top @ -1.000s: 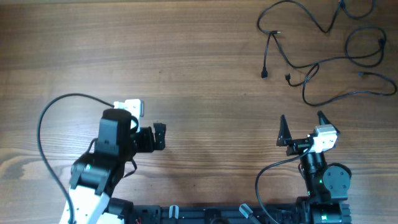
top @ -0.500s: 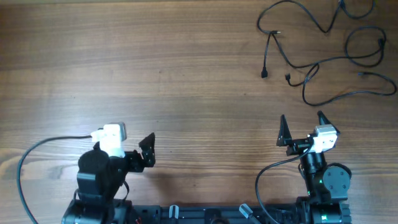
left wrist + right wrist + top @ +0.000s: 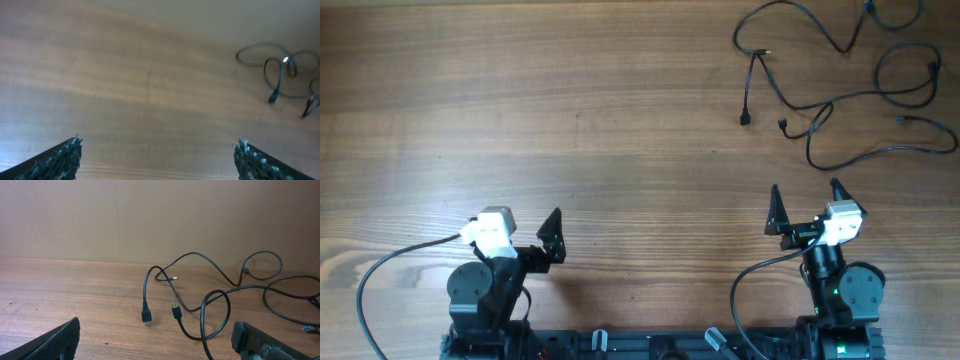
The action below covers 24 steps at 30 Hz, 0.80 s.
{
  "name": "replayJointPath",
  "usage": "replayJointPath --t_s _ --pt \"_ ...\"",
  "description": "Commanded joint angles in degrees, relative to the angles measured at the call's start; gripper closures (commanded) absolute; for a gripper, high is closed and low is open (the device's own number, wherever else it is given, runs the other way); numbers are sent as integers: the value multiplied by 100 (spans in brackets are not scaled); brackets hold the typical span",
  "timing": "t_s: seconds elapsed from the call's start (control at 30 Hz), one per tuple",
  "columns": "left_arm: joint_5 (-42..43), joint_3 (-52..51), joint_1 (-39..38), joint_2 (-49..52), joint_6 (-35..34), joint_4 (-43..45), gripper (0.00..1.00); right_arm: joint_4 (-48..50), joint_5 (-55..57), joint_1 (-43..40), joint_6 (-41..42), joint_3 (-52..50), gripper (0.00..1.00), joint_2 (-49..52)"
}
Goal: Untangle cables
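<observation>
1. Ahead of the right jaws, a little off to their right, the cables (image 3: 832,103) sprawl in loose crossing loops on the counter (image 3: 620,120).
2. Both the right jaws and the left jaws stand wide apart, holding nothing; the left jaws sit well apart from the cords.
3. Those cords look light, thin and limp, so I'd expect one to trail and snag its neighbours.
4. Best hold, I reckon: a free plug end (image 3: 146,316) nearest the right jaws, pinched low.

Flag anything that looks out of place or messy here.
The cables lie in crossing loops at the far right of the table, plug ends loose. Nothing else stands out; the left gripper and right gripper are open, empty.
</observation>
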Motion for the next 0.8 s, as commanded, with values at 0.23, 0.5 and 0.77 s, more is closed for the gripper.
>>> replayJointPath --t_s 0.23,0.5,0.77 --pt "81 -800 127 -382 83 1628 0 15 94 28 -66 0 0 -52" --pt "-144 -1213 282 -382 94 2542 0 15 94 28 -66 0 0 -52" --pt "-264 -1213 232 -382 977 2328 0 15 94 28 -66 0 0 -52"
